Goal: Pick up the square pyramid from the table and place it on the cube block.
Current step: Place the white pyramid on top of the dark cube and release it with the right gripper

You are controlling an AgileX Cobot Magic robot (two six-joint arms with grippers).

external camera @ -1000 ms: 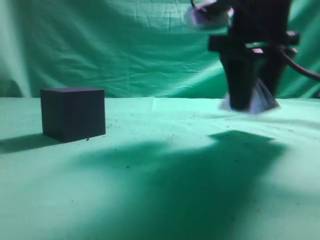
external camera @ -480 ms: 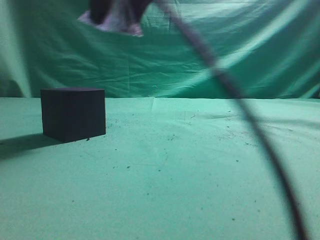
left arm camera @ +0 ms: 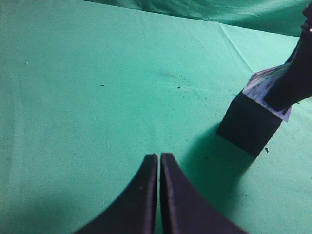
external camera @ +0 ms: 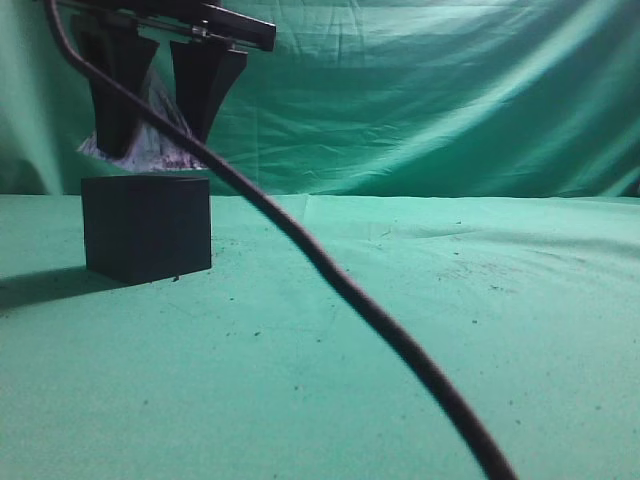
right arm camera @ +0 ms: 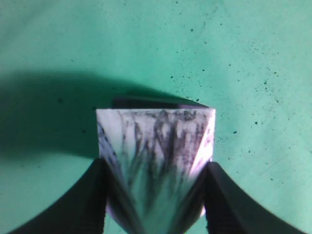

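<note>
The dark purple-black cube block (external camera: 147,228) stands on the green table (external camera: 450,330) at the left. My right gripper (external camera: 155,148) has reached across and is shut on the white-lilac streaked square pyramid (external camera: 158,135), holding it upright right over the cube's top; I cannot tell if they touch. In the right wrist view the pyramid (right arm camera: 156,141) sits between the fingers (right arm camera: 156,165), with a sliver of cube (right arm camera: 156,102) behind it. The left wrist view shows the cube (left arm camera: 248,124) with the pyramid (left arm camera: 263,85) on top at the right. My left gripper (left arm camera: 159,157) is shut and empty above bare cloth.
A dark cable (external camera: 330,275) from the right arm sweeps from the upper left down to the bottom edge in the exterior view. A green backdrop drape (external camera: 420,100) hangs behind the table. Small dark specks dot the cloth.
My right gripper carried the pyramid from the right side of the table, up and across to the left, then down to just over the cube. The cube has not moved.
</note>
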